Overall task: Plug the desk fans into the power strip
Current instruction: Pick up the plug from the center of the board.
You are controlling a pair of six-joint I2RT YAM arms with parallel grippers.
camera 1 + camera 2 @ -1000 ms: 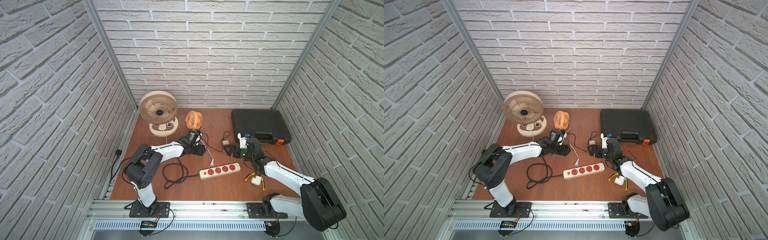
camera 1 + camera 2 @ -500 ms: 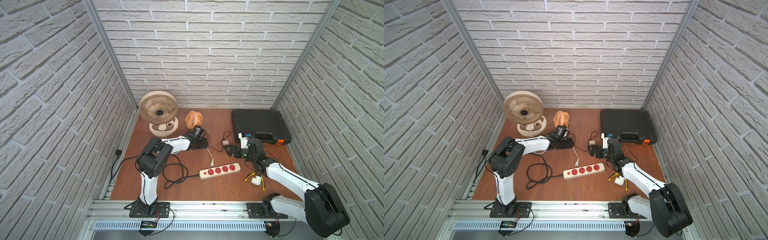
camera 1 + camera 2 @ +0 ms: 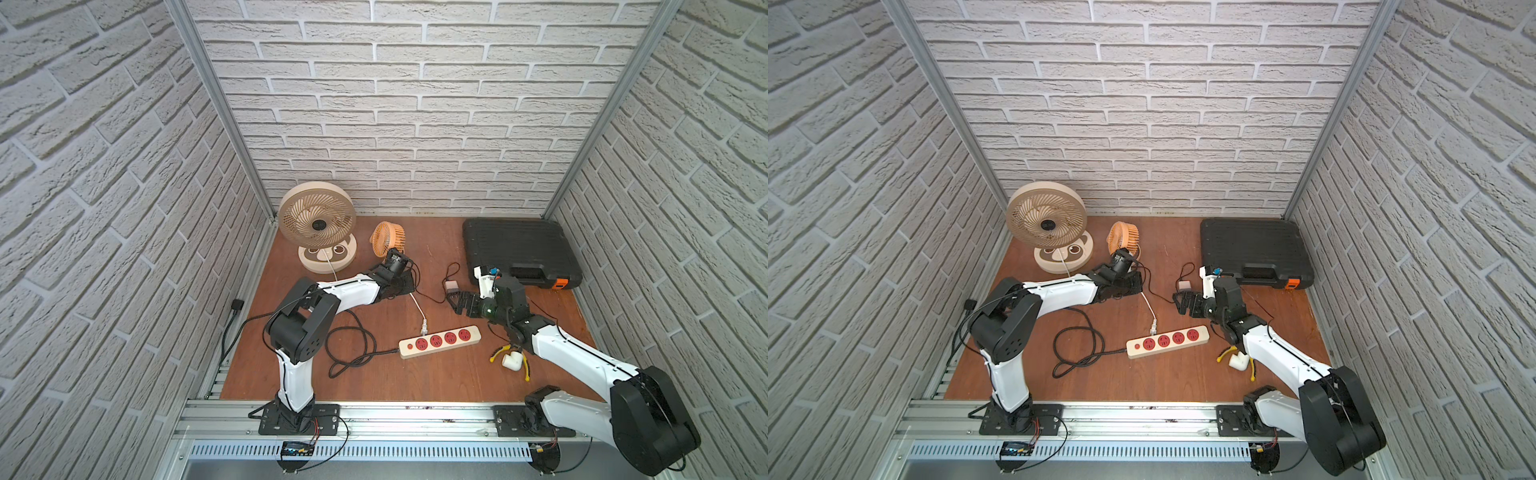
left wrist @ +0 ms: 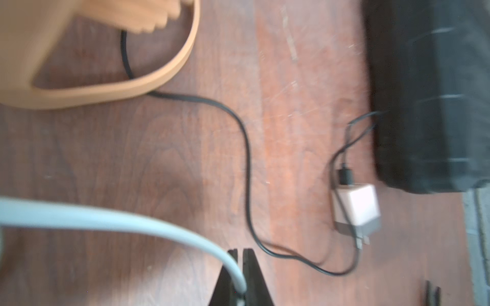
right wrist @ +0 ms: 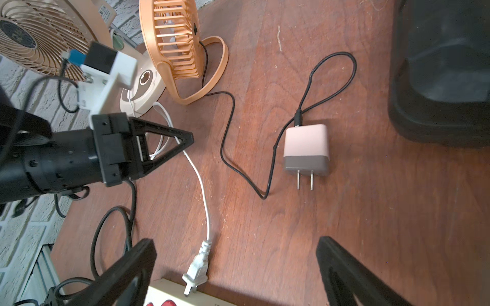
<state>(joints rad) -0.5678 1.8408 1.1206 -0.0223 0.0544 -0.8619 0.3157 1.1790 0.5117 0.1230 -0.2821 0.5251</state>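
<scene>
**Top views.** The black left end effector [image 3: 410, 287], open a second earlier, had shut on the thin white cord [image 3: 417, 308] of the large round beige fan [image 3: 316, 224], at mid-frame. The cord's white two-pin plug [image 3: 424, 330] lay loose beside the long cream power strip with four red sockets [image 3: 440, 341], lower centre, not inserted. The black right end effector [image 3: 1181, 302] stood wide open and empty.

**Left wrist view.** The jaws were closed, with the white cord [image 4: 132, 222] running in between them.

**Right wrist view.** The plug [image 5: 195, 275] lay at the power strip's [image 5: 169, 296] edge, at the bottom of the frame. The cord was now secured, so positioning the plug probably came next.
</scene>
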